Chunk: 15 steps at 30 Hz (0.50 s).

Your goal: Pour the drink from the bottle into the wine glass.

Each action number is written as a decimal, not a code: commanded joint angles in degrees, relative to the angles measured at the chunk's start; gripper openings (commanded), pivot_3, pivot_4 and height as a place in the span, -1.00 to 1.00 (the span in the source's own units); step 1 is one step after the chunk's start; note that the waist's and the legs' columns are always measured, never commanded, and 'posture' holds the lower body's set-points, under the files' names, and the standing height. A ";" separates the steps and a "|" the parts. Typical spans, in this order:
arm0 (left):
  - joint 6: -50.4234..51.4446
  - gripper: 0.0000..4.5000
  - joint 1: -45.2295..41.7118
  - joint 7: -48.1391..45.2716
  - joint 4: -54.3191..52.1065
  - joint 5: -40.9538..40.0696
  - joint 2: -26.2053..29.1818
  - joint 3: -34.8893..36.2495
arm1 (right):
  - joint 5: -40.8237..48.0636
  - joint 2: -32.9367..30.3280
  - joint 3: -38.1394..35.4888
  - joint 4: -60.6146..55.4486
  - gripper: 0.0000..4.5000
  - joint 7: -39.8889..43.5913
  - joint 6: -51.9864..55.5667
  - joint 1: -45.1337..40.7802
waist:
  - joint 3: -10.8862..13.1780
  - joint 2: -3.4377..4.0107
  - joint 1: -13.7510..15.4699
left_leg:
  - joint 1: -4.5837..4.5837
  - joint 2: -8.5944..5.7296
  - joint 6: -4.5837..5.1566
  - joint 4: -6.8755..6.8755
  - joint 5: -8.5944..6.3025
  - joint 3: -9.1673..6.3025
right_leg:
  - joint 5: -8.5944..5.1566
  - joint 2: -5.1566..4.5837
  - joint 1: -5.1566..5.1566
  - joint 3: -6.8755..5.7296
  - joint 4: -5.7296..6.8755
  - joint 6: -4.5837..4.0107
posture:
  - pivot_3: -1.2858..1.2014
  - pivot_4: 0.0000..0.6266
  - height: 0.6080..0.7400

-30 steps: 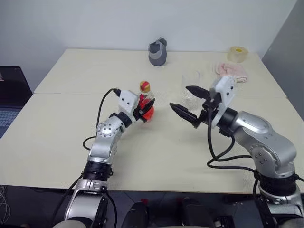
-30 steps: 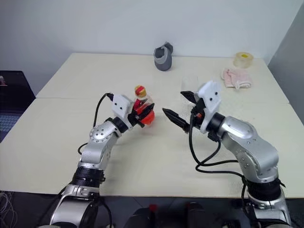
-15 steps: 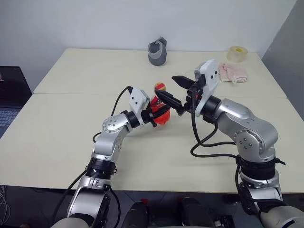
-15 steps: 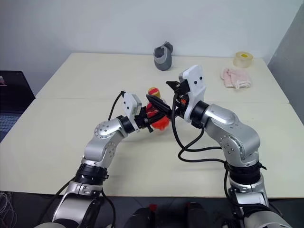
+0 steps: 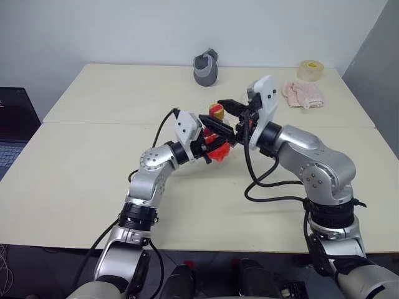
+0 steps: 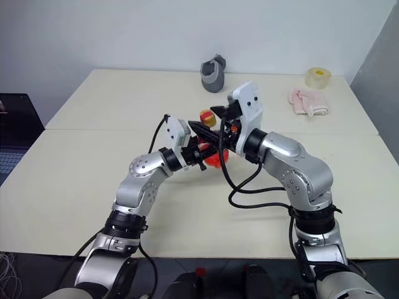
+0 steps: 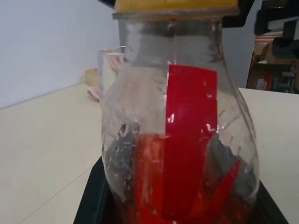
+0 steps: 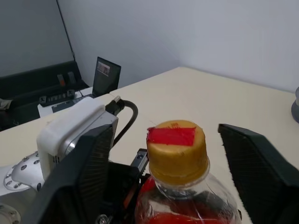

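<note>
Both arms: silver-grey metallic housings with rounded joint shells, black ribbed collars between segments. Left arm slimmer than right arm in the head views. Each wrist carries a white boxy camera mount (the right one larger, with rounded corners). Black cables loop loosely from wrists down the forearms. Gripper fingers matte black, finely ribbed inner faces.

The bottle stands upright above the table's middle, clear plastic with a bulbous base, a red label and its yellow cap on. The drink, bright red, fills only its lower part. The wine glass shows partly behind it, clear.
</note>
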 commanded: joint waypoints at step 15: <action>0.82 -0.38 1.93 -0.75 -6.55 -1.09 0.30 -0.55 | 1.93 -0.33 -1.00 -1.71 -0.40 3.38 1.32 -2.96 | 0.01 0.01 -0.05 | 0.00 0.00 0.00 -0.01 0.00 -0.01 | 0.00 0.00 -0.01 0.01 0.00 0.00 | 0.03 -0.52 1.00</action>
